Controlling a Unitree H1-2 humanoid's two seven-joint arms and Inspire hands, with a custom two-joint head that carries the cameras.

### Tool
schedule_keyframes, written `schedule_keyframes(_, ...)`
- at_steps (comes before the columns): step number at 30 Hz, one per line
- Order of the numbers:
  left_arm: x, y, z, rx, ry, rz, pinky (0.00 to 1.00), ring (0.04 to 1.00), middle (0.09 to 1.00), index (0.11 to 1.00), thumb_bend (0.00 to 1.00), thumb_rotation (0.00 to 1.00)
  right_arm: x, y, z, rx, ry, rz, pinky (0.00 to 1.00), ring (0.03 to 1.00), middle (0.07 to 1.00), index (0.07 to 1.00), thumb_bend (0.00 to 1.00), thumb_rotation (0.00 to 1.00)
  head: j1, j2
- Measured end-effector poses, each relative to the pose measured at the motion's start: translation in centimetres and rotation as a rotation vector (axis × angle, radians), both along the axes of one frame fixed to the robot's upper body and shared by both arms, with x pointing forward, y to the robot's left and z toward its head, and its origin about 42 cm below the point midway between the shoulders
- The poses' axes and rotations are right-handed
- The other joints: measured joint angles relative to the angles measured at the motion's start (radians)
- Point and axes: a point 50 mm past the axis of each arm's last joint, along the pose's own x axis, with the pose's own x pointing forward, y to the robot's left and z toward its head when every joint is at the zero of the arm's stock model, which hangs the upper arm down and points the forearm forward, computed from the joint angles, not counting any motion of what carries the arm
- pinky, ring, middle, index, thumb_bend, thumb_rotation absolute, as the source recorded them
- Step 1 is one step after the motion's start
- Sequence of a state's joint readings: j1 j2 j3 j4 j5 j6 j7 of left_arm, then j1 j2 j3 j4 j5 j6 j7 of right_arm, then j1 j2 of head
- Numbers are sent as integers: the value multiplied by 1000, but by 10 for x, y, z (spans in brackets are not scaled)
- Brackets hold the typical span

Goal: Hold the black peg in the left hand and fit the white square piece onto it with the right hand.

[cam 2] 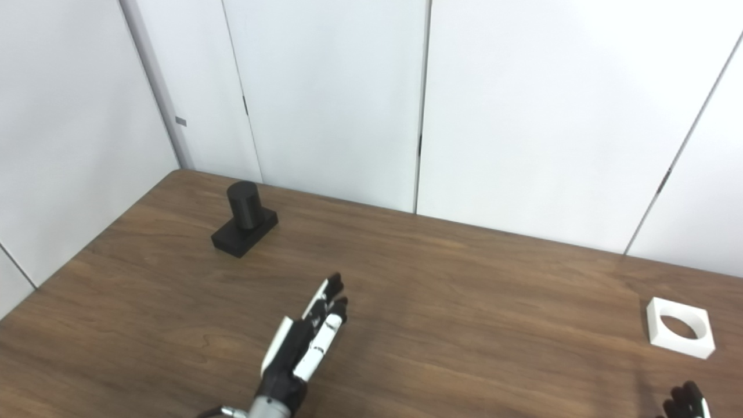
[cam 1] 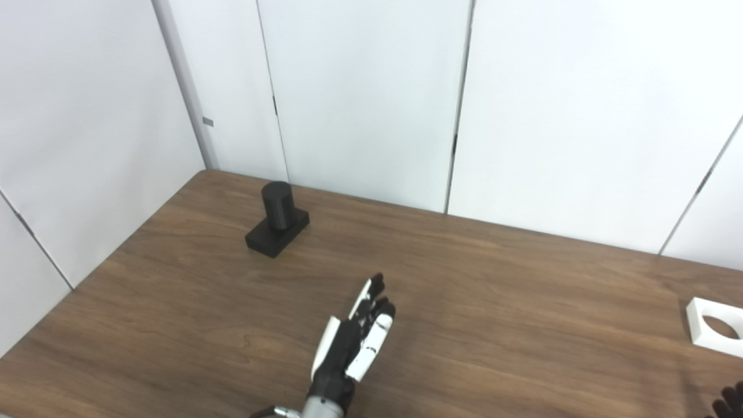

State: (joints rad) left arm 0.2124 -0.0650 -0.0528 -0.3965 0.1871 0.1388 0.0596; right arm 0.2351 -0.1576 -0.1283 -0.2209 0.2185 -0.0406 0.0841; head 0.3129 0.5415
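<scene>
Black peg stands well beyond the empty left robot hand.

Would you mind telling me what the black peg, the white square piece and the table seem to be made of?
Black peg: probably matte plastic, with a uniform dull surface and no glare.
White square piece: likely matte plastic too, plain white with crisp edges.
Table: wood or wood-look laminate, showing brown grain with a soft sheen.

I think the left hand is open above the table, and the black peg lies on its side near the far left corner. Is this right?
Not quite. The black peg stands upright on its rectangular base, as the left eye view shows; it does not lie on its side. The rest holds: the left hand is open above the table, and the peg is near the far left corner.
</scene>
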Motion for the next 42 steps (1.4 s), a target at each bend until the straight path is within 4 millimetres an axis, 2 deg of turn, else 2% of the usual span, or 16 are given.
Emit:
schedule_keyframes(5, -7, 16, 35, 163, -14, 39, 890, 929, 958, 982, 407, 512, 0, 2, 1, -3, 3, -7, 1000, 1000, 1000, 1000, 688, 1000, 14, -2)
schedule_keyframes(8, -10, 41, 48, 296, -6, 82, 883, 932, 962, 965, 465, 560, 0, 2, 2, -2, 6, -7, 1000, 1000, 1000, 1000, 695, 1000, 11, 0)
schedule_keyframes(10, -12, 60, 55, 370, 9, 125, 819, 903, 966, 950, 513, 568, -1, 2, 2, -2, 8, -8, 1000, 1000, 1000, 1000, 696, 1000, 11, 0)
schedule_keyframes(13, -13, 80, 61, 463, 51, 205, 858, 925, 963, 939, 595, 637, -2, 2, 0, -3, 13, -10, 1000, 1000, 1000, 1000, 687, 1000, 12, -2)
schedule_keyframes(17, -13, 102, 66, 577, 80, 254, 933, 979, 979, 931, 674, 657, -2, 3, -1, -4, 15, -8, 1000, 1000, 1000, 1000, 682, 1000, 11, -5)
schedule_keyframes(22, 8, 128, 63, 713, 126, 352, 823, 929, 948, 880, 768, 654, -2, 4, -1, -5, 14, -6, 1000, 1000, 1000, 1000, 683, 1000, 6, -6)
schedule_keyframes(25, 19, 140, 62, 776, 146, 386, 812, 935, 949, 875, 760, 672, -2, 4, -1, -8, 11, -4, 1000, 1000, 1000, 1000, 696, 1000, 8, -8)
schedule_keyframes(28, 31, 152, 58, 818, 176, 424, 809, 937, 949, 869, 793, 703, -2, 5, -1, -14, 12, -2, 1000, 1000, 997, 1000, 692, 1000, 5, -8)
schedule_keyframes(35, 55, 171, 49, 957, 242, 447, 936, 942, 919, 835, 878, 717, -2, 6, -2, -18, 11, 0, 1000, 1000, 1000, 1000, 698, 1000, -5, -6)
schedule_keyframes(42, 82, 180, 36, 1063, 288, 456, 991, 958, 923, 830, 908, 710, -2, 7, -2, -19, 10, 3, 1000, 1000, 994, 1000, 707, 1000, -11, -6)
